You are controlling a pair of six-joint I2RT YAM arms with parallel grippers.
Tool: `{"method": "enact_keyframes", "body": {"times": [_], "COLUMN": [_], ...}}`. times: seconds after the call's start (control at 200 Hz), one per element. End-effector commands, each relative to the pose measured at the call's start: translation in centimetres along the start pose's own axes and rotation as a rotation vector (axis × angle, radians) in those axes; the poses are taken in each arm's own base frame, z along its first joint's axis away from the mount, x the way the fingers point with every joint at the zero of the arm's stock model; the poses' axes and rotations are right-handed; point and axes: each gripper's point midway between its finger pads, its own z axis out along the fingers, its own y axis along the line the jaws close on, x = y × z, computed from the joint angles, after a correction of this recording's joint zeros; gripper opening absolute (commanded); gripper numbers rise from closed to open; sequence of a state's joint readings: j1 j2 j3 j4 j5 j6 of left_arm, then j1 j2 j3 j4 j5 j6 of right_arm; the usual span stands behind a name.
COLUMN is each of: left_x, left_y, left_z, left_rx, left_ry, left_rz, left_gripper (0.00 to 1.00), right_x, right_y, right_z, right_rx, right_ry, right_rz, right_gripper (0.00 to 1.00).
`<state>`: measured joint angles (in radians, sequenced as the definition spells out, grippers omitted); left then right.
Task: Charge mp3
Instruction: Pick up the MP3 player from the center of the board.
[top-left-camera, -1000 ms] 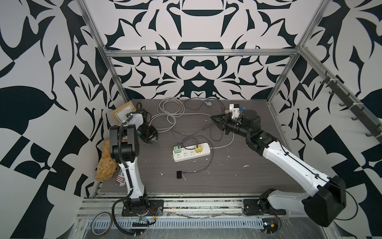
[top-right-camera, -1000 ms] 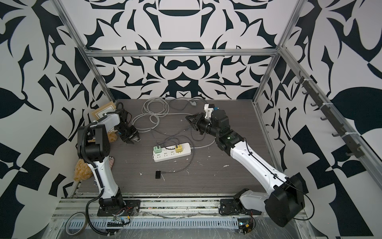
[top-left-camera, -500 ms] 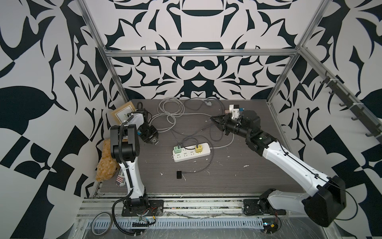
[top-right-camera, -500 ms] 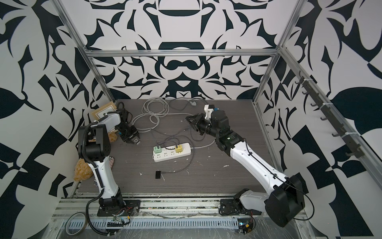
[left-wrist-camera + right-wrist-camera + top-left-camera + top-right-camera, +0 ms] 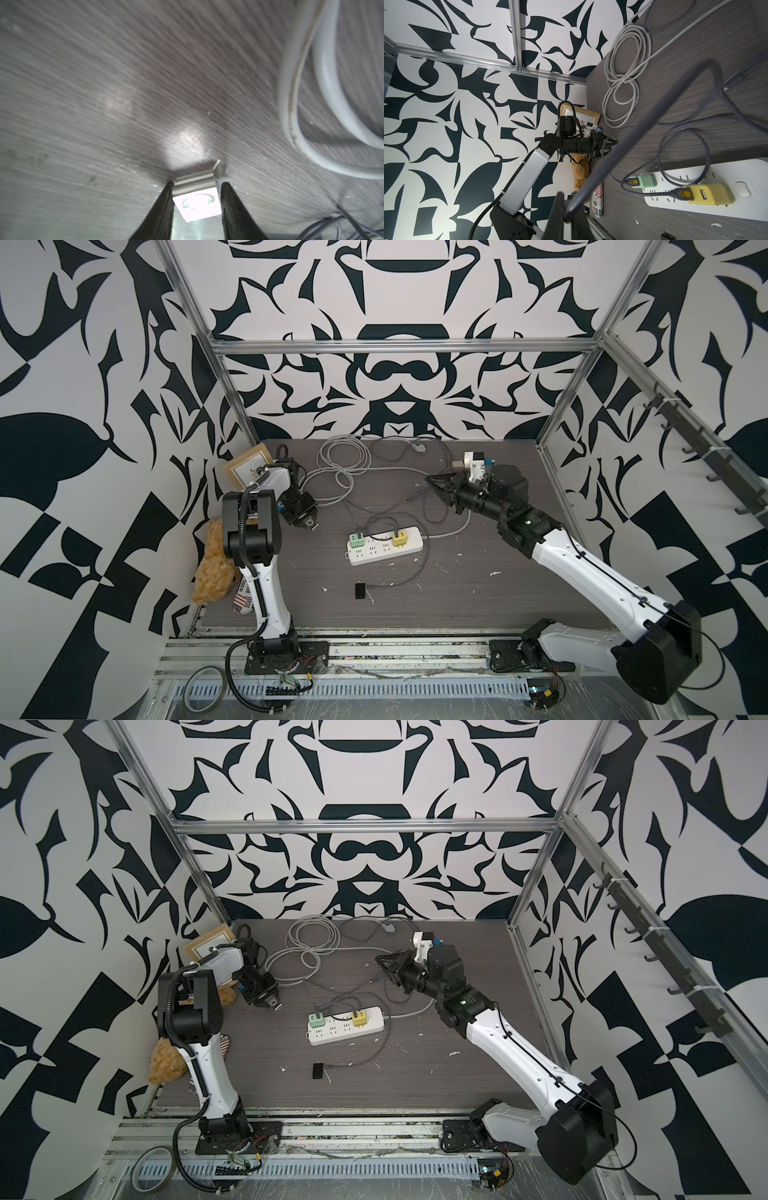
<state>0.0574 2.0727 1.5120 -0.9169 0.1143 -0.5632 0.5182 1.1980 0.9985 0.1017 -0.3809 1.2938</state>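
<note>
Top views, left gripper [image 5: 308, 523]: low over the table [image 5: 478, 593] near the left wall, fingers still closing, with the mp3 [image 5: 311, 526] between their tips but not yet gripped.
Top views, right gripper [image 5: 431, 481]: pinched shut and raised, well apart from the mp3. The power strip [image 5: 386, 551] lies between the two.
Left wrist, mp3: a small square between both fingers [image 5: 162, 214], its metal clip edge turned toward the table. The face is washed out white here, so I cannot confirm its colour.
Left wrist, handling: I judge it very light, stiff and smooth-sided, so it may twist or slip. Best held by two opposite flat edges, leaving the port edge free.
Right wrist, cable [image 5: 641, 120]: thin, dark and soft, and it bends in a free arc. The right gripper holds it close to one end, and the plug itself is hidden.
</note>
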Motion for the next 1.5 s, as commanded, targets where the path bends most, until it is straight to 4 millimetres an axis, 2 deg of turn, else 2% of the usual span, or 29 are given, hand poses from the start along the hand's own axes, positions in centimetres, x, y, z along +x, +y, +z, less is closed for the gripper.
{"method": "enact_keyframes", "body": {"times": [0.0,0.17,0.305,0.395,0.545,0.68,0.775,0.785,0.815,0.94,1.025,1.16,1.26,1.495], "left_x": [0.3,0.5,1.5,3.0,6.2,9.2,11.2,11.8,12.6,15.4,17.2,19.2,19.4,19.2], "left_y": [0.8,0.5,-2.2,-4.4,-7.1,-9.1,-10.4,-10.5,-10.9,-12.3,-13.4,-14.6,-14.8,-15.2], "left_z": [1.2,0.5,-1.6,-4.2,-10.0,-17.0,-21.6,-22.8,-24.4,-28.1,-29.4,-30.2,-30.2,-30.1], "left_rx": [-0.038,-0.001,0.175,0.335,0.582,0.820,0.987,1.014,1.068,1.181,1.223,1.265,1.286,1.293], "left_ry": [0.015,-0.013,-0.072,-0.113,-0.182,-0.271,-0.301,-0.316,-0.324,-0.311,-0.278,-0.253,-0.247,-0.243], "left_rz": [0.035,0.087,0.173,0.247,0.332,0.377,0.383,0.395,0.410,0.462,0.509,0.565,0.561,0.560], "left_gripper": [0.40,0.32,0.24,0.23,0.19,0.15,0.13,0.13,0.13,0.10,0.09,0.08,0.07,0.05], "right_x": [-0.4,-0.4,-0.3,-0.3,-0.3,0.0,0.3,0.4,0.5,1.5,2.5,3.6,3.7,4.5], "right_y": [2.1,2.2,2.4,2.4,2.9,4.2,5.9,6.2,6.8,9.6,11.4,12.5,13.2,13.5], "right_z": [-1.0,-1.2,-1.1,-0.9,-0.3,0.5,1.3,1.5,1.8,3.3,4.2,5.6,5.9,6.2], "right_rx": [-0.067,-0.065,-0.067,-0.063,-0.065,-0.076,-0.106,-0.110,-0.121,-0.169,-0.198,-0.192,-0.198,-0.207], "right_ry": [-0.029,-0.030,-0.021,-0.017,0.006,0.042,0.062,0.064,0.067,0.088,0.098,0.109,0.089,0.111], "right_rz": [-0.042,-0.052,-0.066,-0.076,-0.118,-0.211,-0.301,-0.312,-0.340,-0.445,-0.517,-0.586,-0.617,-0.630], "right_gripper": [0.00,0.00,0.00,0.00,0.00,0.00,0.00,0.00,0.00,0.00,0.00,0.00,0.00,0.00]}}
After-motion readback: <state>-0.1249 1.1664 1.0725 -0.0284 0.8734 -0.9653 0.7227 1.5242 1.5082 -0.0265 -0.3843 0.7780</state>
